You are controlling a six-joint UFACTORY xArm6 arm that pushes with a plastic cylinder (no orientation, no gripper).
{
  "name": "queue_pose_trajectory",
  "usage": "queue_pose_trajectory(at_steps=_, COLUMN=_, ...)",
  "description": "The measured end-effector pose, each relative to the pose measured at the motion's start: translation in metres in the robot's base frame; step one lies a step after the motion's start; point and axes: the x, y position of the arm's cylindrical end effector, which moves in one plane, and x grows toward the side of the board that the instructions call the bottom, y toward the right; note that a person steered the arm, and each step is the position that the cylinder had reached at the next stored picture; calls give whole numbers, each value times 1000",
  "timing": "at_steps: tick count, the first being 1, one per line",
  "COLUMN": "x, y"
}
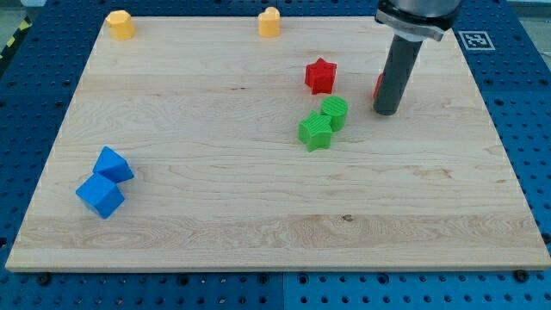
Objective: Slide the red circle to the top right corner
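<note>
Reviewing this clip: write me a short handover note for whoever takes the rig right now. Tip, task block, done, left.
My tip is down on the board, right of the red star and the two green blocks.
The red circle is almost hidden behind the rod; only a red sliver shows at the rod's left edge, so contact cannot be confirmed.
Done: the circle sits in the board's upper right area, not at the corner.
Left: push it up and right into the top right corner.

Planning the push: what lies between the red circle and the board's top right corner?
Only my tip, hiding most of the red circle; beyond it, bare board, in the camera view.
</note>
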Motion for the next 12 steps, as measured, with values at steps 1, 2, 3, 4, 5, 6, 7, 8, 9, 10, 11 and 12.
queue_pose_trajectory(at_steps=1, x=-20, y=4)
queue_pose_trajectory(at_steps=2, x=-40, y=4)
queue_pose_trajectory(at_steps=3, x=-60, y=6)
queue_pose_trajectory(at_steps=4, x=-79, y=10)
queue_pose_trajectory(at_steps=5, x=-97, y=14)
queue_pose_trajectory(at_steps=6, x=-117, y=21)
queue_pose_trajectory(at_steps=7, x=-133, y=23)
queue_pose_trajectory(at_steps=8, x=-141, y=22)
queue_pose_trajectory(at_steps=9, x=-138, y=22)
queue_pose_trajectory(at_steps=10, x=-124, y=27)
queue_pose_trajectory(at_steps=11, x=-121, y=33)
queue_pose_trajectory(at_steps=12, x=-127, y=42)
